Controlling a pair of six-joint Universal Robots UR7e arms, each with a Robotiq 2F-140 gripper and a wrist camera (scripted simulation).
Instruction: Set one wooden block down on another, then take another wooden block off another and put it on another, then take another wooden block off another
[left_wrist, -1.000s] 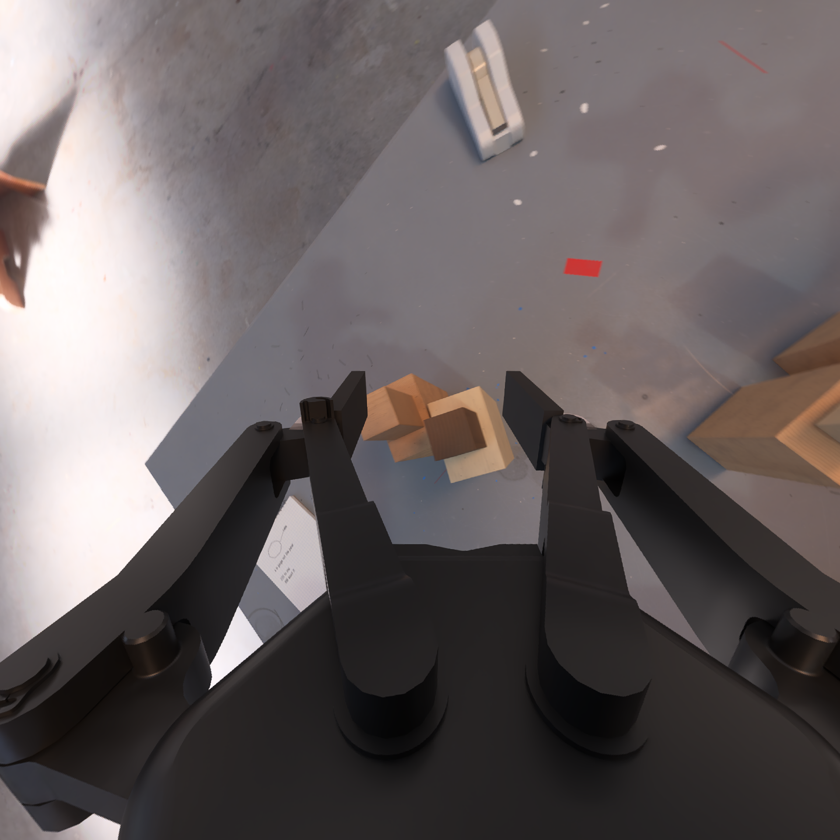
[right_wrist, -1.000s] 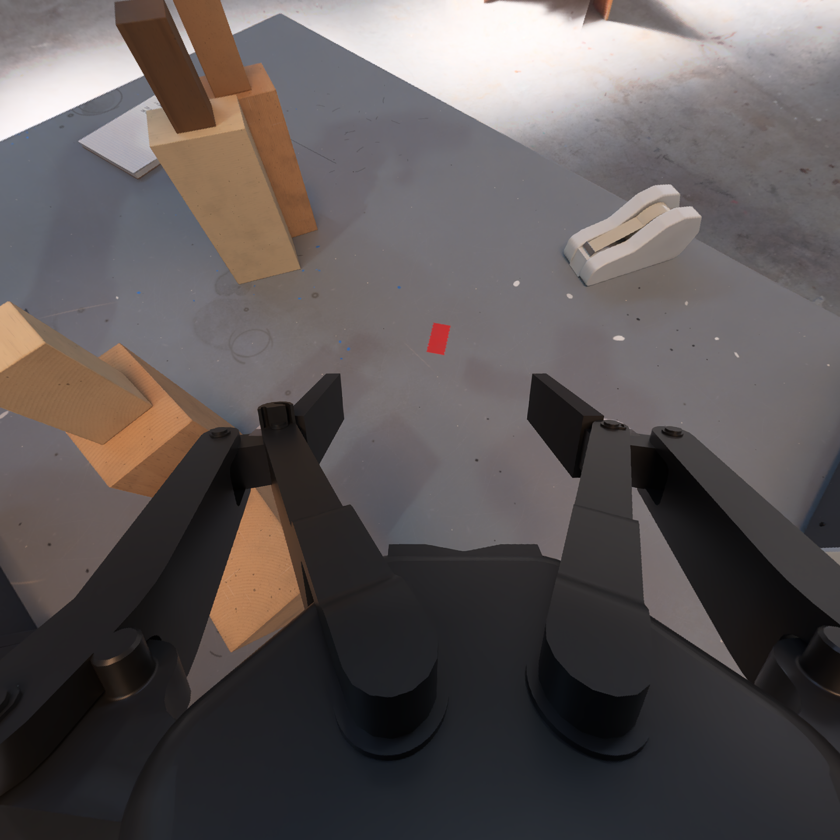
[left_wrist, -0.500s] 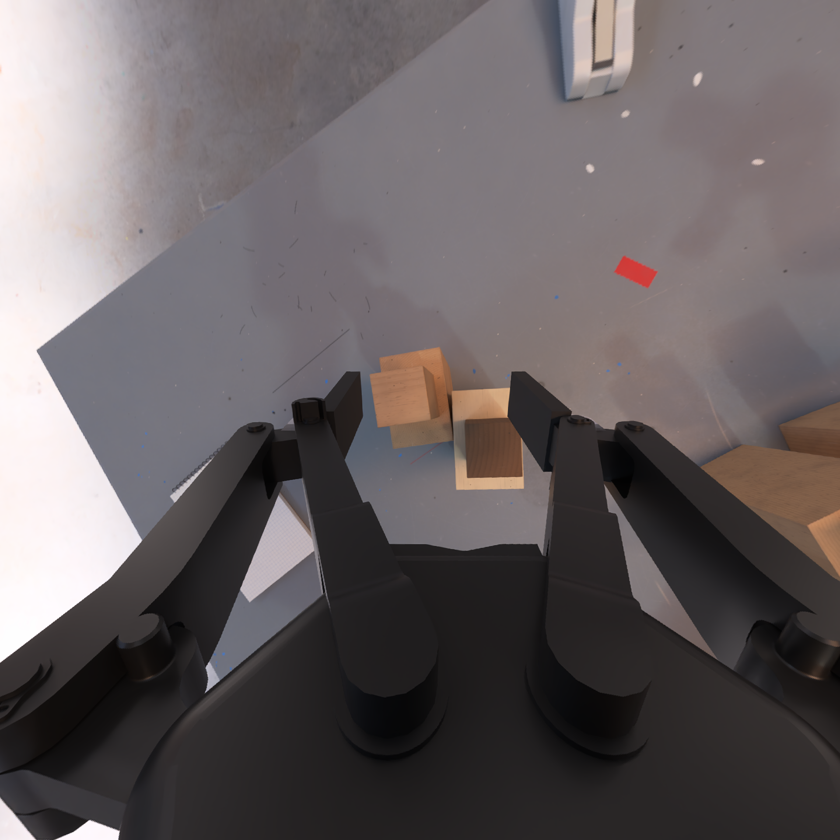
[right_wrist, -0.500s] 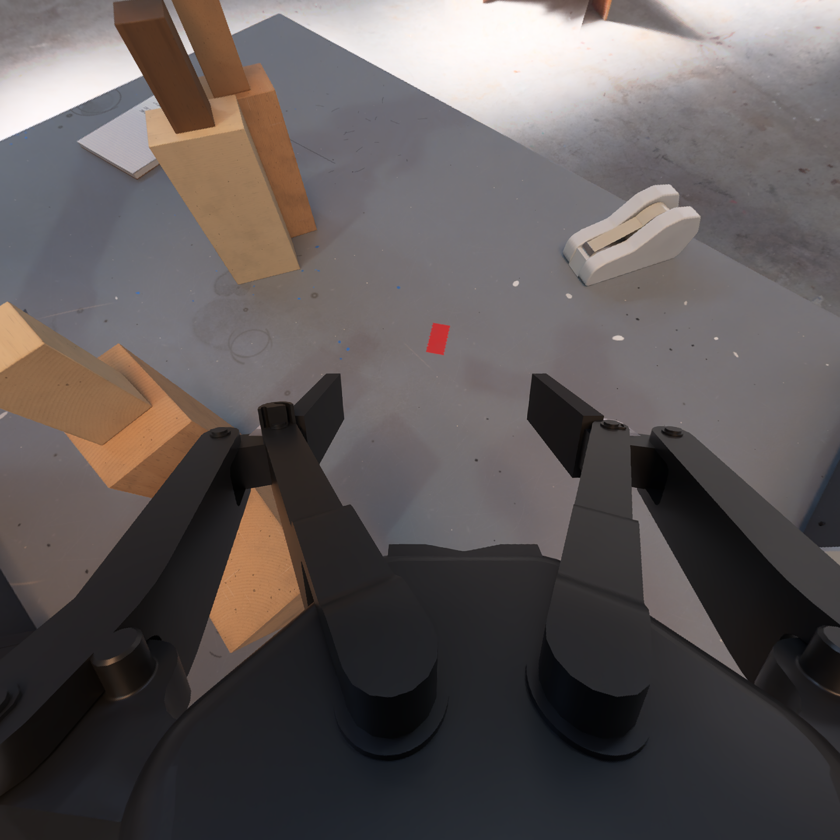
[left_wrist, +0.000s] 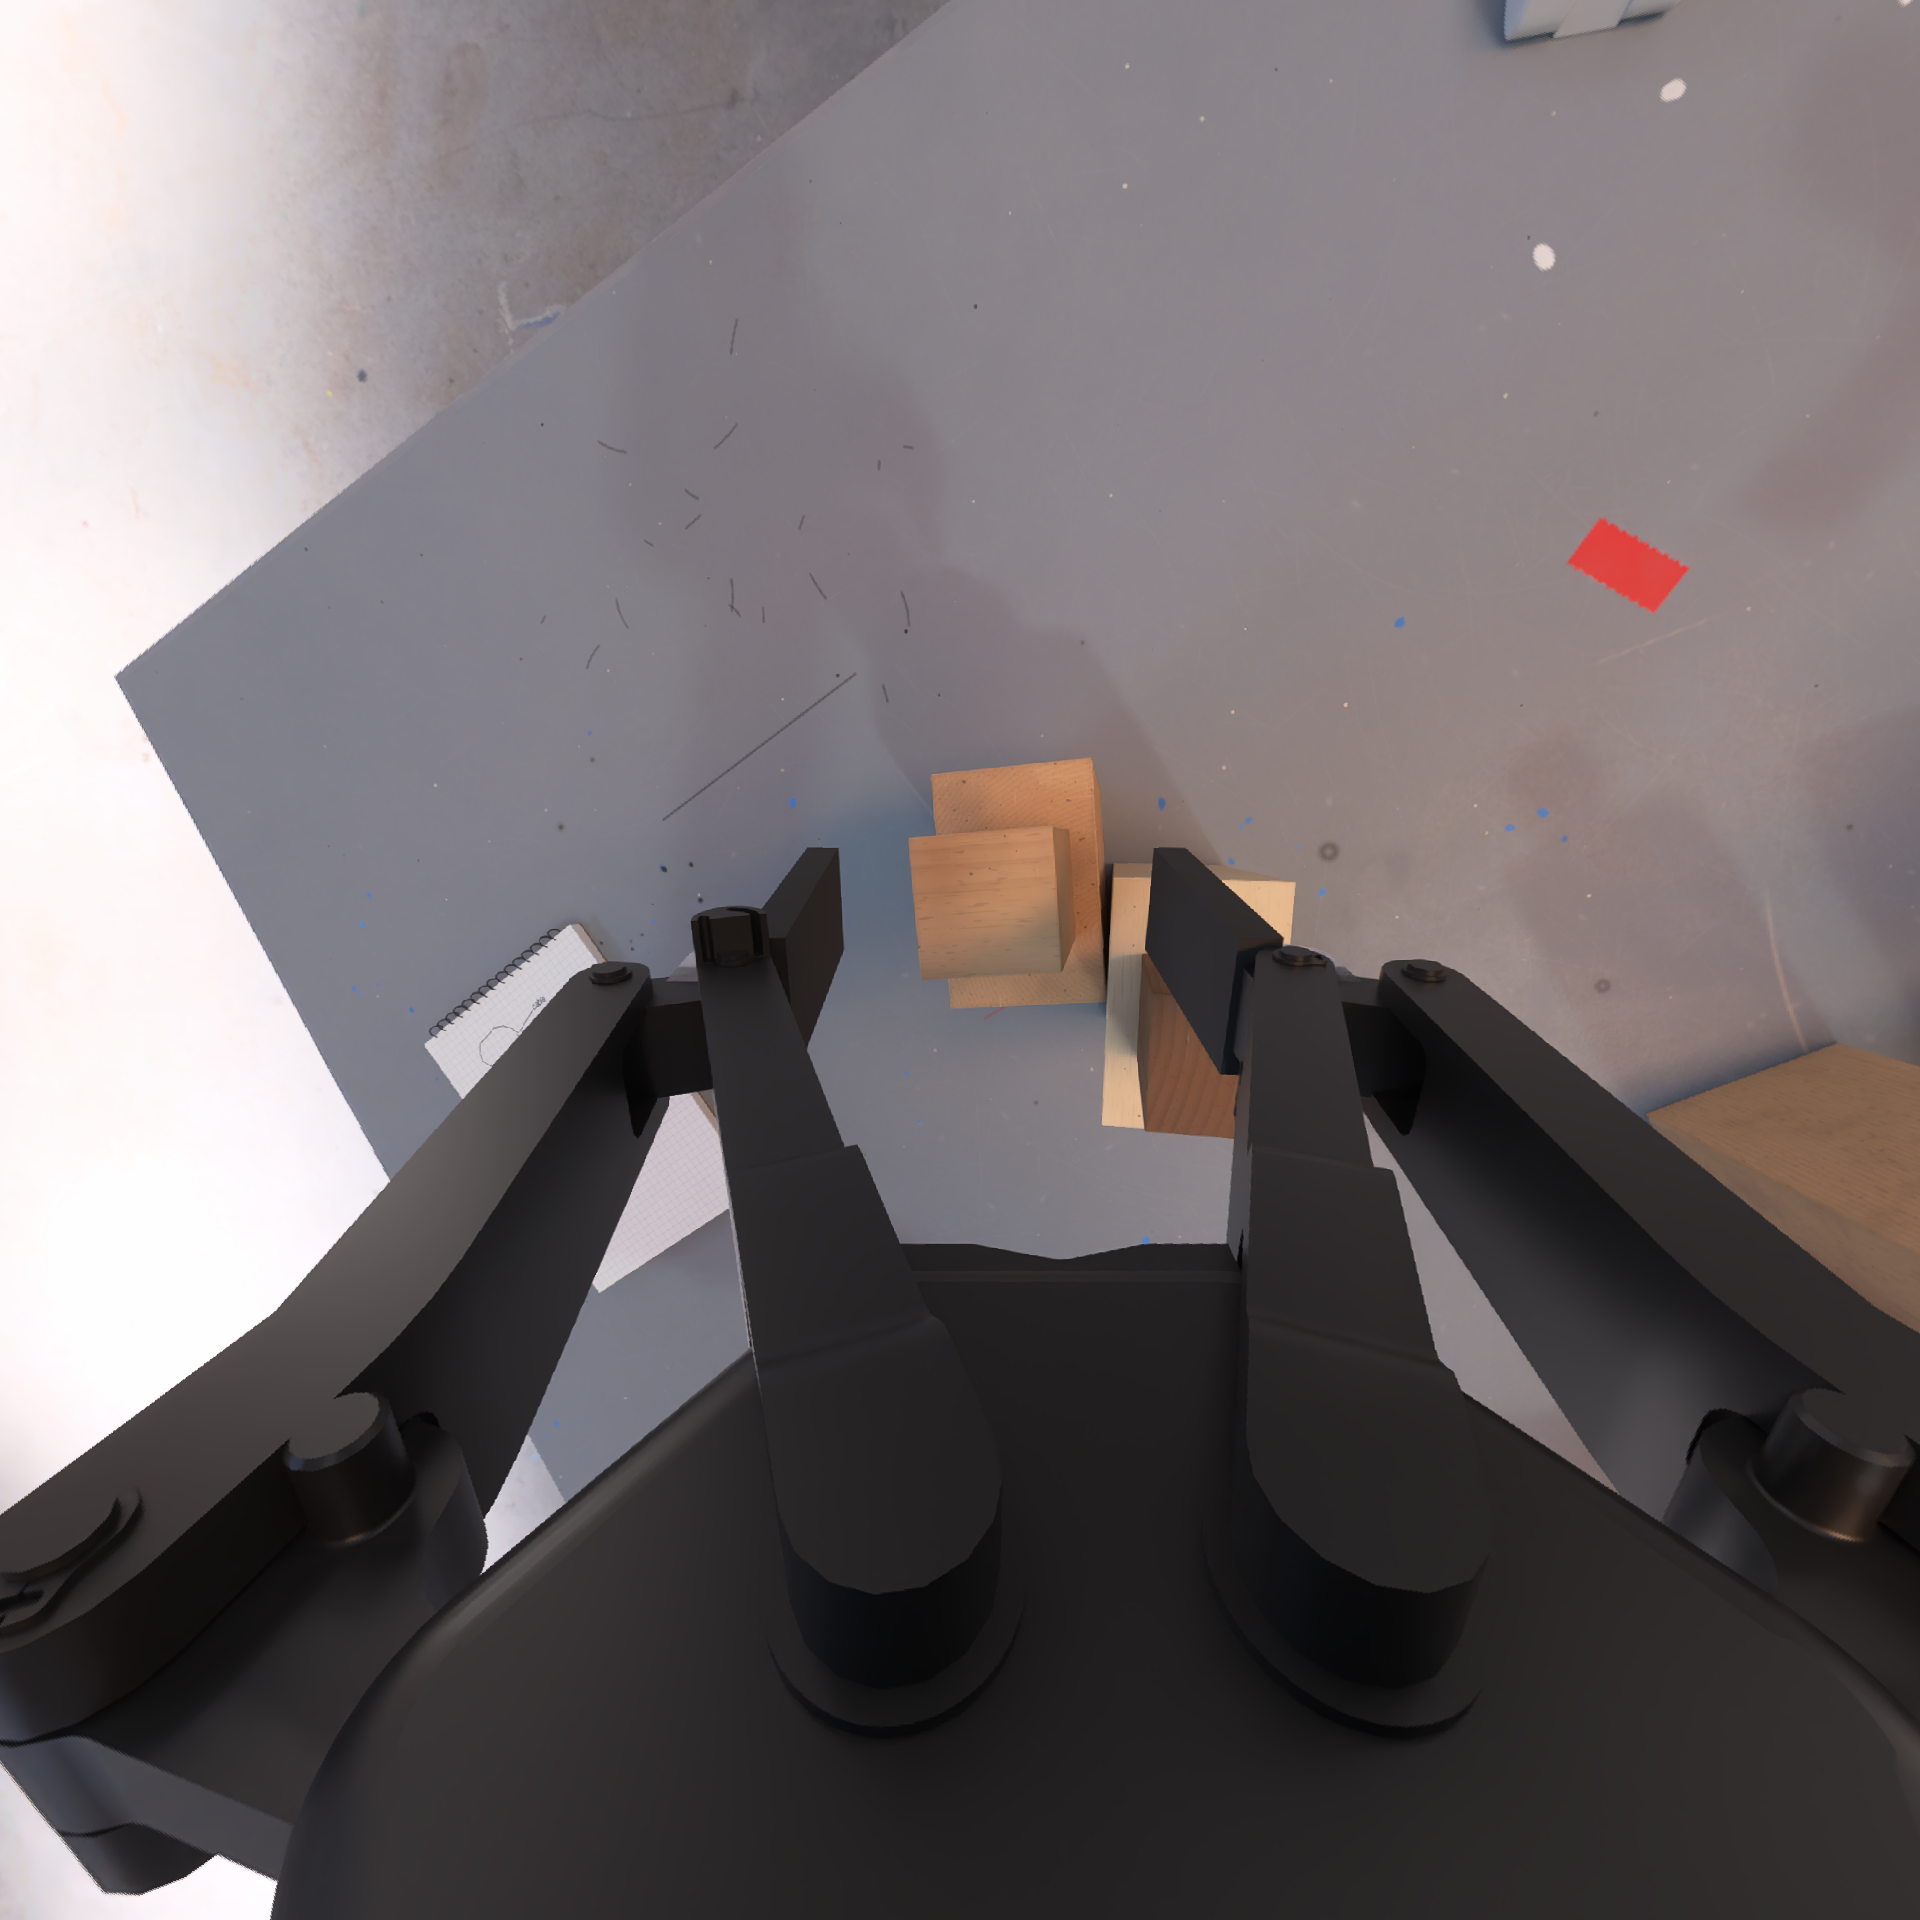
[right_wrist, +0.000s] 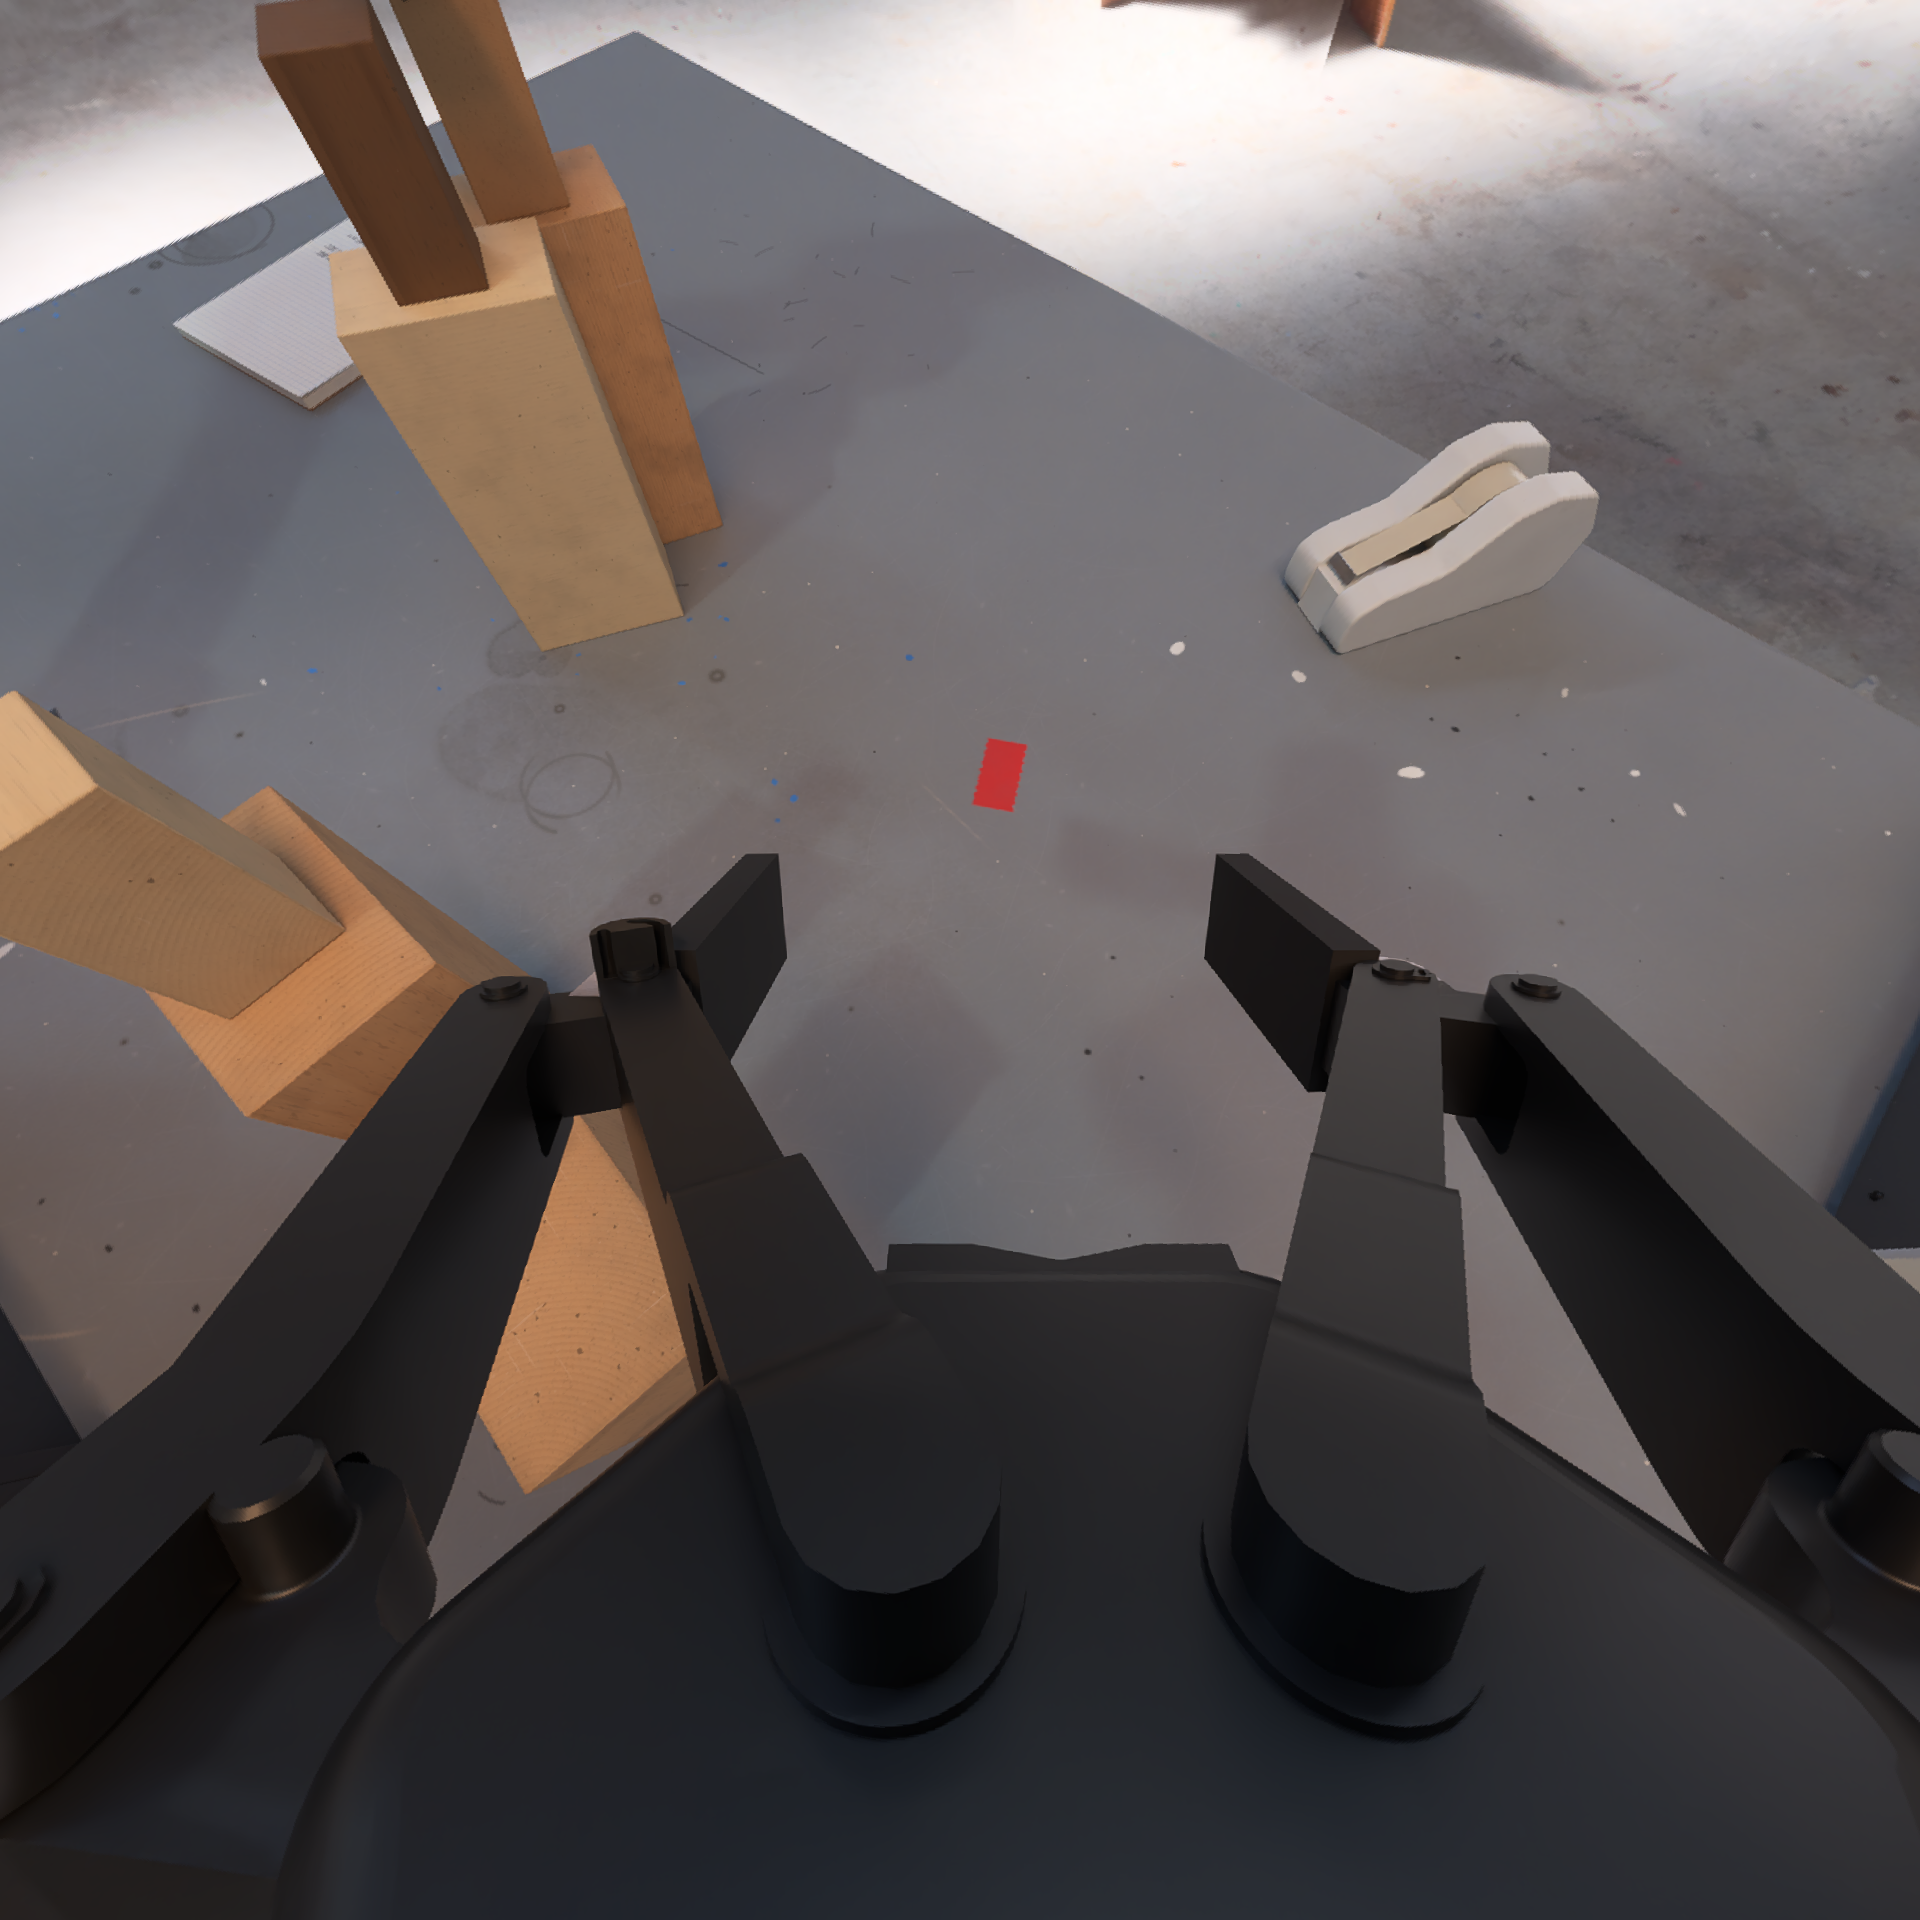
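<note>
In the left wrist view my left gripper (left_wrist: 1000, 920) is open above two small stacks. A tan block (left_wrist: 987, 899) sits on an orange-tan block (left_wrist: 1023, 795), between my fingertips. To the right a dark brown block (left_wrist: 1184, 1086) sits on a pale block (left_wrist: 1122, 997), partly hidden behind my right finger. In the right wrist view my right gripper (right_wrist: 997, 935) is open and empty over bare table. The same stacks show far left: dark brown block (right_wrist: 374, 156) on the pale block (right_wrist: 509, 447), with the orange-tan block (right_wrist: 634, 343) behind.
A light block (right_wrist: 135, 862) lies on a larger orange block (right_wrist: 312, 1008) at the left; the larger block also shows in the left wrist view (left_wrist: 1818, 1164). A white tape dispenser (right_wrist: 1444, 540), a red marker (right_wrist: 1000, 774) and a notepad (left_wrist: 520, 1008) lie on the grey table (right_wrist: 1143, 416).
My left gripper has turned and shifted left over the small stacks, so the tan block now lies between its fingers. The right gripper has not moved.
</note>
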